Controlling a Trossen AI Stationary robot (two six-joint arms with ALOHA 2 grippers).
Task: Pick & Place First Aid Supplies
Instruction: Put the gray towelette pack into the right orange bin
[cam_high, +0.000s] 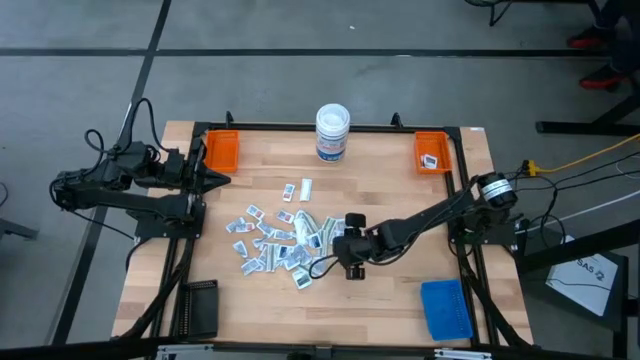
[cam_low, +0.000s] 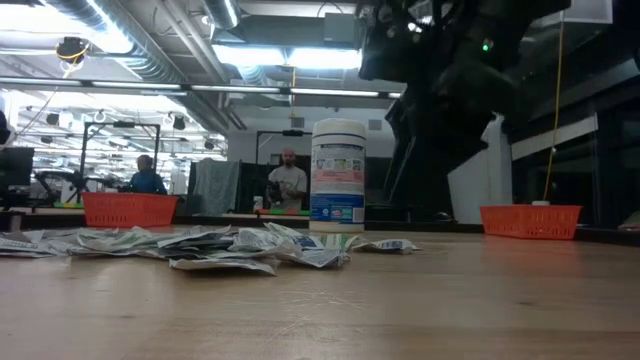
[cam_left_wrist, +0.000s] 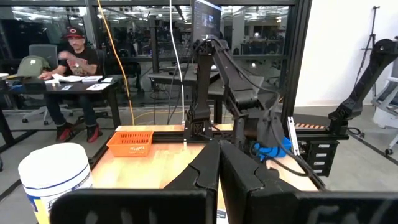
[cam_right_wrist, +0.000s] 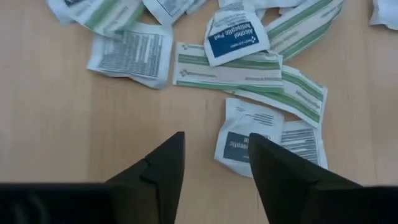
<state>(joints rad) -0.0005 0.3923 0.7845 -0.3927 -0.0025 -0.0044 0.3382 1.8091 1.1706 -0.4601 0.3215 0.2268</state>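
The first aid supplies (cam_high: 278, 240) lie as a loose pile of white packets and pale green strips in the middle of the table, low and flat in the low view (cam_low: 210, 245). My right gripper (cam_high: 342, 256) hovers open over the pile's right edge. In its wrist view (cam_right_wrist: 216, 138) a white packet with a dark blue label (cam_right_wrist: 239, 142) lies just beyond one fingertip, and bare wood lies between the fingers. My left gripper (cam_high: 222, 180) waits shut by the left orange tray (cam_high: 221, 150), fingers together (cam_left_wrist: 219, 152).
A white round tub with a blue label (cam_high: 332, 132) stands at the far middle. A second orange tray (cam_high: 433, 152) sits at the far right and holds a small packet. A blue bin (cam_high: 446, 308) and a black bin (cam_high: 198, 308) lie near the front corners. People sit behind the table.
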